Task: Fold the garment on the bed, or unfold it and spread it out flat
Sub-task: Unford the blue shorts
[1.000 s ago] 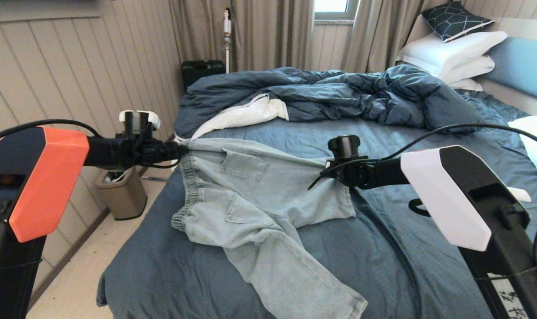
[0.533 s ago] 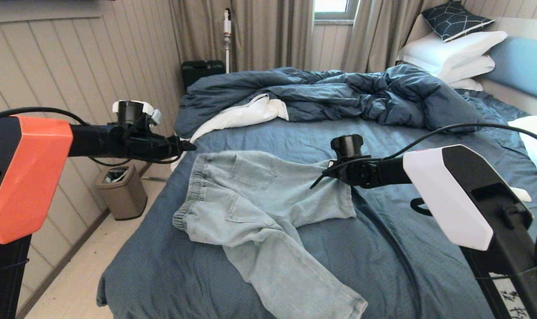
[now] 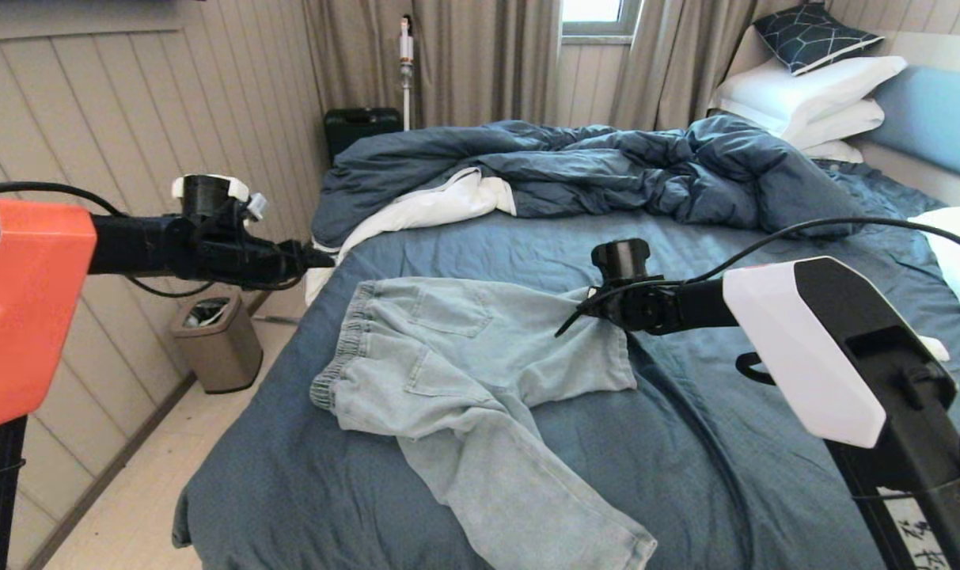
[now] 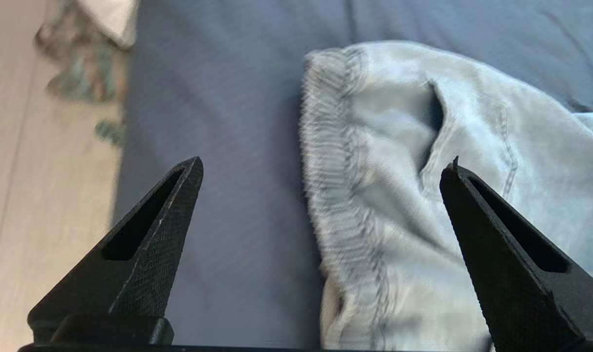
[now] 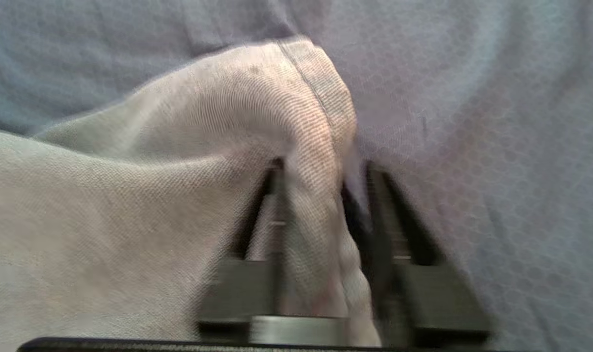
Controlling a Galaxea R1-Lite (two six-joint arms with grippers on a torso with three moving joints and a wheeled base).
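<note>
The garment (image 3: 464, 348), pale denim shorts, lies back-pockets up on the bed (image 3: 685, 443), waistband toward the bed's left edge, one leg trailing toward the near edge. My left gripper (image 3: 321, 257) hangs open above the bed's left edge, just off the waistband's far corner, holding nothing. In the left wrist view the gathered waistband (image 4: 340, 195) lies below the open left gripper (image 4: 325, 164). My right gripper (image 3: 582, 305) is shut on the shorts' far right corner, held slightly raised. In the right wrist view a fold of denim (image 5: 130, 195) sits pinched in the right gripper (image 5: 325, 166).
A rumpled dark blue duvet (image 3: 606, 166) with a white lining (image 3: 432, 206) fills the bed's far half. White pillows (image 3: 804, 95) are stacked at the headboard (image 3: 931, 119). On the floor left of the bed stand a waste bin (image 3: 218, 344) and a dark case (image 3: 361, 127).
The left gripper let go of the waistband corner and drew back to the left and up. The waistband dropped flat onto the sheet. The right gripper kept its hold and barely moved.
</note>
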